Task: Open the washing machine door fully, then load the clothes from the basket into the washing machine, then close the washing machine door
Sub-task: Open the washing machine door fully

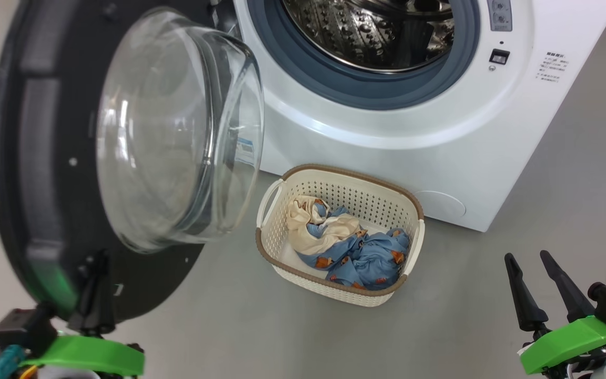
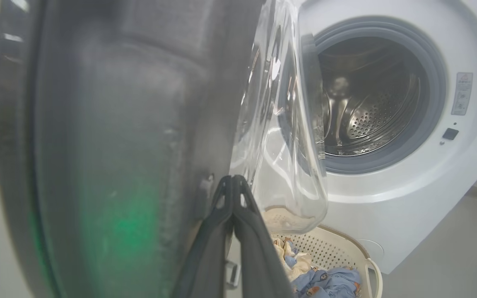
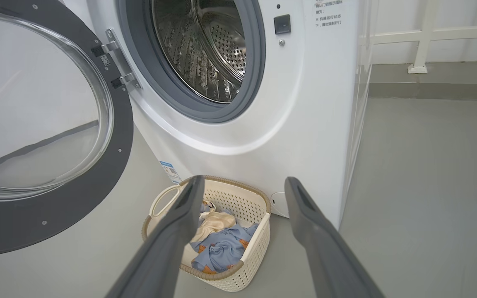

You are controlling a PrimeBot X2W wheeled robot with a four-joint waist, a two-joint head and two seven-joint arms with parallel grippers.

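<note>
Large round glossy black door (image 1: 34, 158) stands wide. Left gripper (image 2: 232, 184) is clenched empty at its inner face; we nudge outward gently, off the clear glass bowl (image 1: 177, 131). Right gripper (image 1: 526, 258) released.

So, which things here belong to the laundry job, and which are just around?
Job: washing machine door, washing machine, basket, clothes, left gripper, right gripper.
Just around: white railing, grey floor.
</note>
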